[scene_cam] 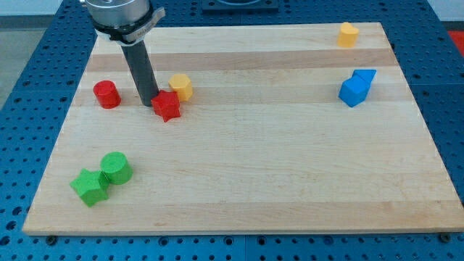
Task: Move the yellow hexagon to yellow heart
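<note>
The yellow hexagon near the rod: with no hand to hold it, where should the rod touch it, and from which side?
No gripping here; my tip can only push. The yellow heart lies far toward the view's top right, so I would probably press the yellow hexagon on its left face, slightly low. My tip now sits left of it, beside the red star, which touches the hexagon's lower edge and may drag along.

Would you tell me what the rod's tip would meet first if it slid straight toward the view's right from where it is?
Probably the red star: my tip sits just off its left side, seemingly touching or nearly so. The yellow hexagon lies behind it, slightly above that line.
</note>
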